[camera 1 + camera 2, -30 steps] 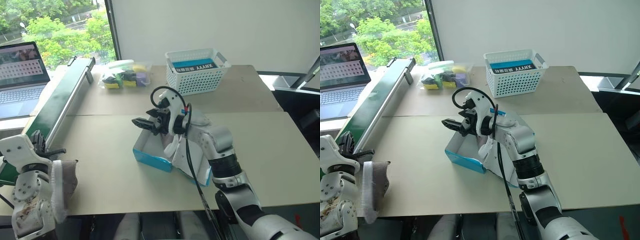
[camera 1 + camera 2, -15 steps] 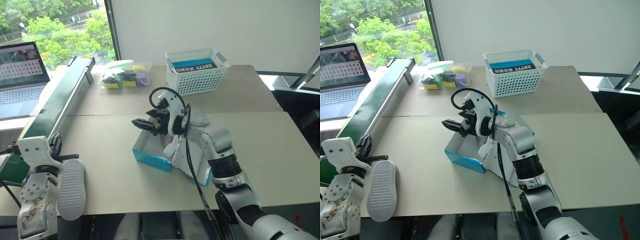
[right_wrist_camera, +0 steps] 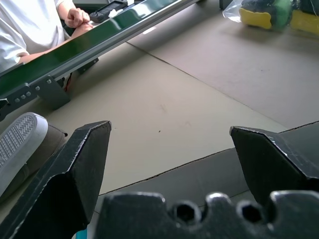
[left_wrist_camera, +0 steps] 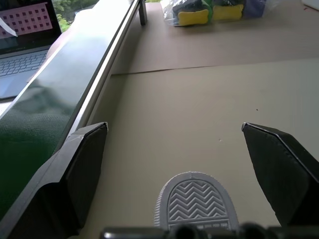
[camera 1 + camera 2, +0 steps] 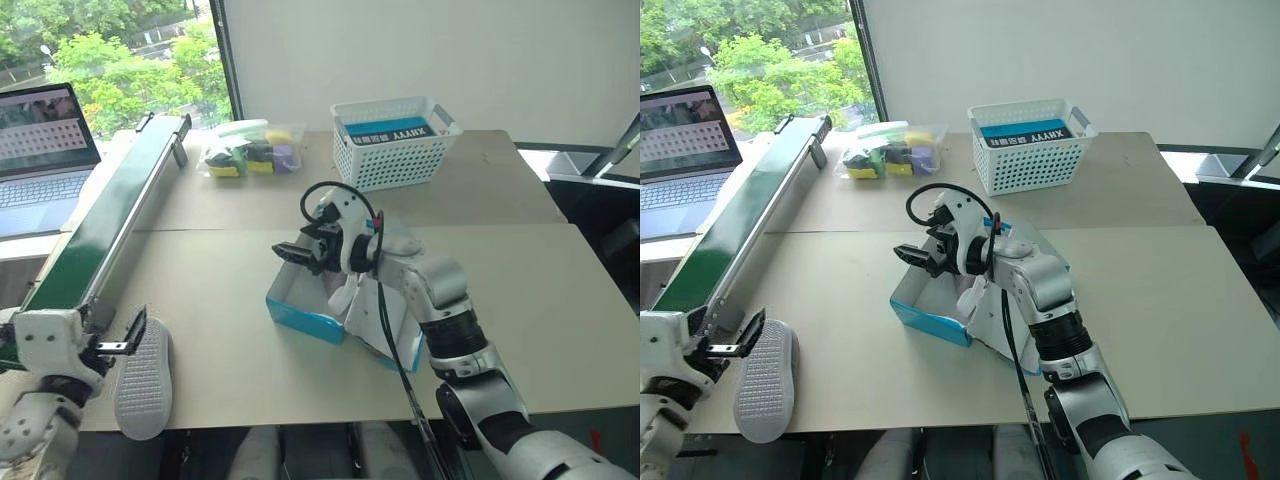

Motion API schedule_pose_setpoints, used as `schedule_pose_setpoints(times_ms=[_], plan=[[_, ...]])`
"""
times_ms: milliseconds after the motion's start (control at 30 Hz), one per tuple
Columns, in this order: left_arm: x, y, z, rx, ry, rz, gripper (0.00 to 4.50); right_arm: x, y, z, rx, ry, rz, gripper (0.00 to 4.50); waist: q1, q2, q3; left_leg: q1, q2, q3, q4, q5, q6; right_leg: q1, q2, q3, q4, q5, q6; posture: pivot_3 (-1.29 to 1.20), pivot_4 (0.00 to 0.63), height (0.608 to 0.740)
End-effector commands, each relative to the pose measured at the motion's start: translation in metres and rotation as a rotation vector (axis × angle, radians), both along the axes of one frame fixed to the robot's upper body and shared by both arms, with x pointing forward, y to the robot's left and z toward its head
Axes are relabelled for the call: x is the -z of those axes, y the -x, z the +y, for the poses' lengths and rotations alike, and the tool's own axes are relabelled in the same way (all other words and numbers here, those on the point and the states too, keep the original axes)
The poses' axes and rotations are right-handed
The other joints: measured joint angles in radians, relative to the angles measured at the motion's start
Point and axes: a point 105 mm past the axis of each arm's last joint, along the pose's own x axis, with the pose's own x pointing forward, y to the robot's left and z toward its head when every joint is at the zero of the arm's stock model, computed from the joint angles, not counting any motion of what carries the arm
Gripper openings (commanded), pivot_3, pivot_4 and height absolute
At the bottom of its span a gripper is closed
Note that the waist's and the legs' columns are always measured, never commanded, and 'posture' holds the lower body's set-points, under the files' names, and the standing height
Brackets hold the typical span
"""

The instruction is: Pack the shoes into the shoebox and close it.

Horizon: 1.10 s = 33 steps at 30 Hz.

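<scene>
Table [image 5: 230, 300]: beige top in two sections, a seam running across between them; bears all items below.

Conveyor rail [image 5: 110, 215]: long green belt in a metal frame, laid along the table's left side from the far edge toward the near corner.

Laptop [image 5: 40, 160]: open, screen lit, beyond the rail at far left.

Shoebox [image 5: 305, 315]: bright blue, white inside, open, at the table's middle; its flap lid hangs down toward the near right, under the right arm. Whether a shoe lies inside cannot be told.

Lattice basket [image 5: 393, 143]: white plastic, at the far side of the table, holding a blue lettered item [image 5: 385, 130].

Shoe [image 5: 142, 380]: one sneaker, sole up, pale tread showing, at the near left edge of the table just beside the rail's near end; well apart from the shoebox. The left wrist view shows its toe tread between the fingers, untouched by either.

Clear bag [image 5: 250, 152]: holds yellow, green and purple pieces; far side, between rail and basket.

Left gripper [image 5: 125, 335]: fingers spread wide, gripping nothing, poised just above the shoe's far end.

Right gripper [image 5: 300, 255]: fingers spread wide, gripping nothing, poised over the shoebox's far left corner.

Person [image 3: 30, 25]: white sleeve and a hand, seen past the rail in the right wrist view.
</scene>
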Motion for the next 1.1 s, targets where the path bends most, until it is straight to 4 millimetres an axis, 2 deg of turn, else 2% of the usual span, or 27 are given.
schedule_pose_setpoints(times_ms=[33,133,267,467,600,800,1000,1100], plan=[[0.017,0.010,-0.010,0.055,0.038,0.117,4.48,-0.014,0.005,0.004,-0.021,-0.025,-0.053,4.50,-0.002,0.000,0.000,0.000,0.000,0.000,0.000,0.000,0.000,0.000,0.000,0.000,0.000,0.000,0.000,0.00,0.150,0.729],[0.035,0.014,-0.020,0.077,0.140,0.168,4.48,-0.015,0.004,0.004,-0.019,-0.027,-0.056,4.50,-0.001,0.000,0.000,0.000,0.000,0.000,0.000,0.000,0.000,0.000,0.000,0.000,0.000,0.000,0.000,0.00,0.150,0.729],[0.061,0.020,-0.027,0.082,0.186,0.258,4.48,-0.016,0.003,0.003,-0.010,-0.030,-0.059,4.50,0.000,0.000,0.000,0.000,0.000,0.000,0.000,0.000,0.000,0.000,0.000,0.000,0.000,0.000,0.000,0.00,0.150,0.729],[0.090,0.024,-0.017,0.012,0.223,0.334,4.48,-0.018,0.001,0.000,0.002,-0.037,-0.059,4.50,0.001,0.001,0.000,0.000,0.000,0.000,0.000,0.000,0.000,0.000,0.000,0.000,0.000,0.000,0.000,0.00,0.150,0.729],[0.095,0.023,-0.017,0.019,0.194,0.357,4.48,-0.019,0.000,-0.001,0.012,-0.050,-0.055,4.50,0.001,0.002,0.000,0.001,0.000,0.001,0.000,0.000,0.000,0.001,-0.001,0.000,0.000,0.000,0.000,0.00,0.150,0.729],[0.085,0.012,-0.018,0.034,0.183,0.297,4.48,-0.019,0.000,-0.002,0.018,-0.047,-0.057,4.50,0.001,0.003,0.000,0.001,0.000,0.001,0.000,0.000,0.000,0.000,0.000,0.000,0.000,0.000,0.000,0.00,0.150,0.729],[0.082,0.008,-0.021,0.048,0.190,0.279,2.98,-0.019,0.000,-0.003,0.021,-0.046,-0.058,4.50,0.002,0.003,0.000,0.001,0.000,0.001,0.000,0.000,0.000,0.001,-0.001,0.000,0.000,0.000,0.000,0.00,0.150,0.729],[0.076,0.004,-0.024,0.051,0.201,0.249,2.49,-0.019,0.000,-0.003,0.020,-0.044,-0.058,4.50,0.002,0.004,0.000,0.001,0.000,0.001,0.000,0.000,0.000,0.001,0.000,0.000,0.000,0.000,0.000,0.00,0.150,0.729]])
